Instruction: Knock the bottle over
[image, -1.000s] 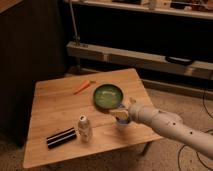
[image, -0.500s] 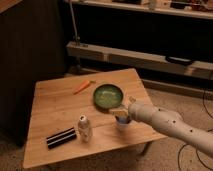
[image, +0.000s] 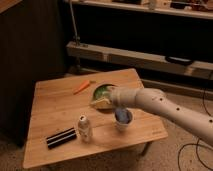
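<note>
The bottle (image: 84, 128) is small, slim and whitish with a white cap. It stands upright near the front of the wooden table (image: 50, 105). My gripper (image: 100, 104) is at the end of the white arm (image: 165, 109), which reaches in from the right. It hovers over the front edge of the green bowl (image: 102, 92), up and to the right of the bottle and apart from it. A short white cup with a blue inside (image: 122, 119) stands just below the arm, to the right of the bottle.
An orange carrot (image: 82, 87) lies at the back of the table. A flat black object with pale stripes (image: 61, 138) lies at the front left, beside the bottle. Dark shelving and a metal rail (image: 140, 59) stand behind the table.
The arm has swung left, from above the cup to the bowl's front edge, nearer the bottle. The bottle, cup and other things have not moved.
</note>
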